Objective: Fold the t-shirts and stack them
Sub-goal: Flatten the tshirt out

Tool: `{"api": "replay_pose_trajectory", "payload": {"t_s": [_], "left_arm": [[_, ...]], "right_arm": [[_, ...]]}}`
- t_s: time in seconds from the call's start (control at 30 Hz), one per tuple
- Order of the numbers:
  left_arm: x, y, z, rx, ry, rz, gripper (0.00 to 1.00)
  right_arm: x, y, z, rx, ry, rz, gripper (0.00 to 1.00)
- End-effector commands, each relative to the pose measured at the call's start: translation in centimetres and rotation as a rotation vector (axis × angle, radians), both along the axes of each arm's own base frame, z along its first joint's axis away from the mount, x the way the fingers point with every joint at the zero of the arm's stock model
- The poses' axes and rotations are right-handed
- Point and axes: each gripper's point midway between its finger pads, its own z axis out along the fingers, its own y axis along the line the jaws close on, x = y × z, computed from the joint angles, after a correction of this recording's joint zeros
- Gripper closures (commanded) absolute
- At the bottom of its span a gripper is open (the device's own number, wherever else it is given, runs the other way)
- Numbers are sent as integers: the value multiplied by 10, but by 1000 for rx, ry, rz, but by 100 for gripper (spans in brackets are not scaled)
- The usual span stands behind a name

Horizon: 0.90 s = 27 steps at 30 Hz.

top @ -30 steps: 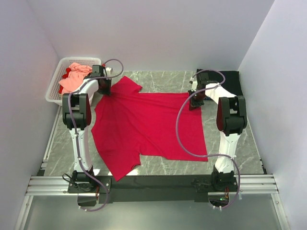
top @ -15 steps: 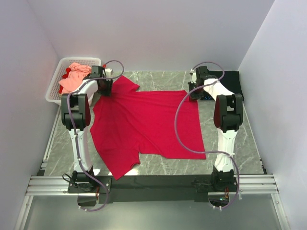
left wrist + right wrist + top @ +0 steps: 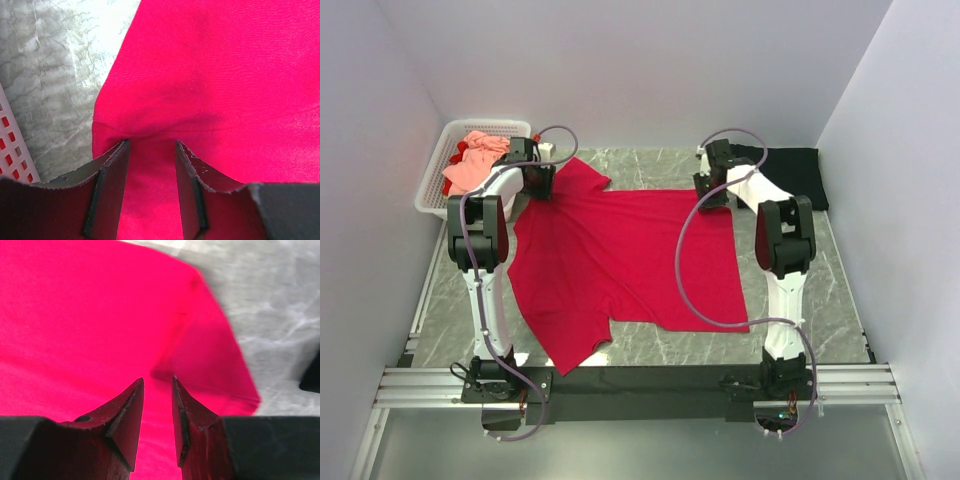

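With its jaws spread apart, the left gripper (image 3: 151,145) sits low on the crimson-red t-shirt (image 3: 630,260), and a small ridge of cloth bunches right at its fingertips by the shirt's far-left edge. Over on the other side, the right gripper (image 3: 157,382) shows jaws narrowly parted, red cloth visible through the gap, tips close over the far-right corner. The shirt lies spread across the marble table (image 3: 650,165). Far left, the white basket (image 3: 432,185) holds the salmon-pink t-shirt (image 3: 475,160); far right lies the black t-shirt (image 3: 795,170).

Crimson t-shirt (image 3: 630,255) flat on table (image 3: 650,165)
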Motion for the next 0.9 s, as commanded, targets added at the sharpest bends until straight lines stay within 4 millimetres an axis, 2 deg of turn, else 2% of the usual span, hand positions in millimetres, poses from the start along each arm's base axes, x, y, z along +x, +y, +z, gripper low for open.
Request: {"api": "replay_pose_trajectory", "payload": {"t_s": [0.0, 0.1, 0.23, 0.47, 0.6, 0.73, 0.83, 0.87], "left_arm": [[-20, 6, -13, 8, 79, 4, 52], [-19, 6, -13, 11, 76, 5, 52], [-19, 6, -15, 11, 82, 5, 52], [-16, 8, -16, 19, 83, 10, 52], [-17, 10, -17, 27, 84, 12, 52], [-17, 10, -18, 31, 83, 13, 53], [-16, 10, -18, 27, 81, 12, 53], [-15, 10, -17, 27, 80, 12, 53]], "right_arm": [[20, 4, 15, -59, -72, -23, 64], [26, -3, 10, -112, -73, -50, 68], [35, -11, 12, -153, -86, -76, 68], [27, -12, 5, -174, -26, -59, 69], [28, -15, 10, -188, -34, -66, 75], [35, -21, 29, -213, -90, -76, 83], [41, -28, 38, -247, -121, -77, 90], [43, -32, 39, -268, -131, -78, 96]]}}
